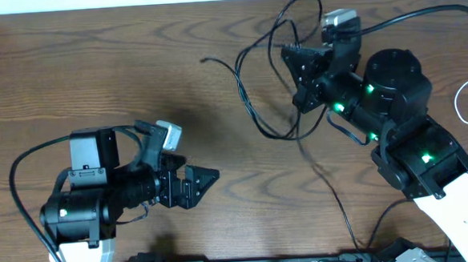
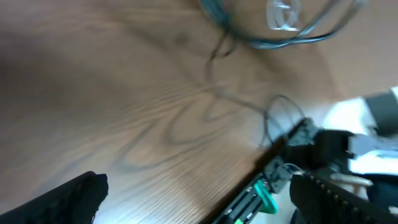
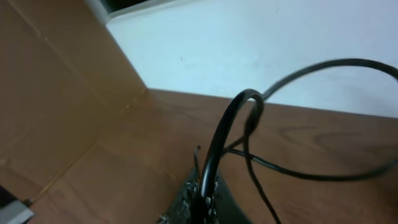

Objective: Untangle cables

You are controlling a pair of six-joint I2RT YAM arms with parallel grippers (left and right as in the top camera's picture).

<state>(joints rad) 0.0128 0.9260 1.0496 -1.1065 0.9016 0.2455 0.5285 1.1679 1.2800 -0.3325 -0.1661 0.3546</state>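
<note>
Overhead, the right hand pinches a black cable while the left hand gapes wide, holding nothing

L arm & R arm are finished blk w/ white base links; green LEDs are lit on R.

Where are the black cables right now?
Overhead view: the black cables loop on the far right half of the table, with the shut right hand gripping one strand. The open left hand is well apart, near the front left.
</note>
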